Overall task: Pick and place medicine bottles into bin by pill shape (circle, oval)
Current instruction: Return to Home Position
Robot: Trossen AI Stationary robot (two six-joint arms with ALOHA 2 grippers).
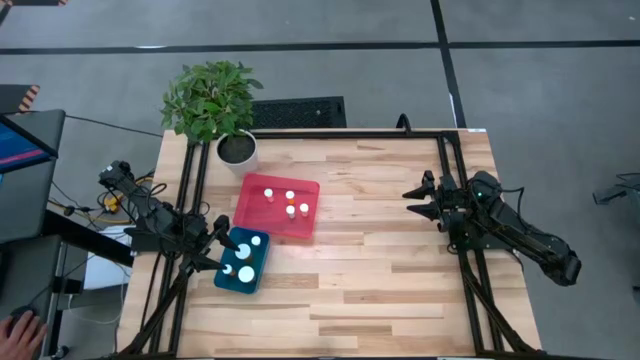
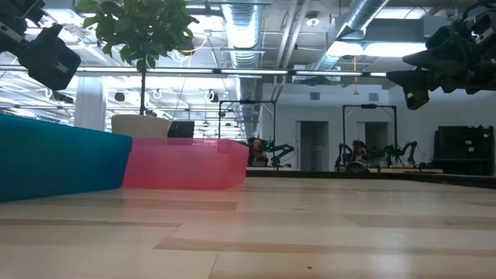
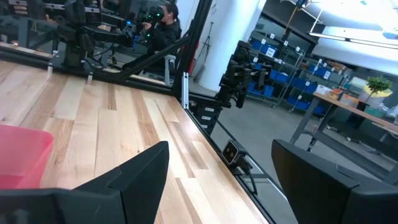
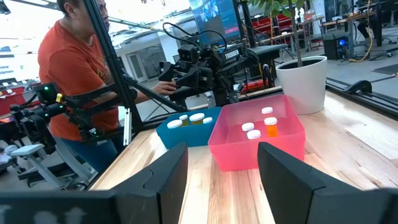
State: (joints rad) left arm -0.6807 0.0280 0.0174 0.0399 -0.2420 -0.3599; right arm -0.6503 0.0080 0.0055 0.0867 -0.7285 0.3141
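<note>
white-capped medicine bottles [image 1: 291, 211], some orange, sit in pink bin [image 1: 246, 208] and blue bin [image 1: 262, 262]; left pincer [image 1: 224, 240] at nine o'clock, right pincer [image 1: 414, 200] at three, both apart

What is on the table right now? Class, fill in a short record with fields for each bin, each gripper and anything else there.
pink bin: holds four white-capped bottles
blue bin: holds four more white-capped bottles, next to the pink bin
left gripper: open, empty, beside the blue bin
right gripper: open, empty, apart from both bins
table: no loose bottles seen
potted plant: at a table corner on the left arm's side
</note>
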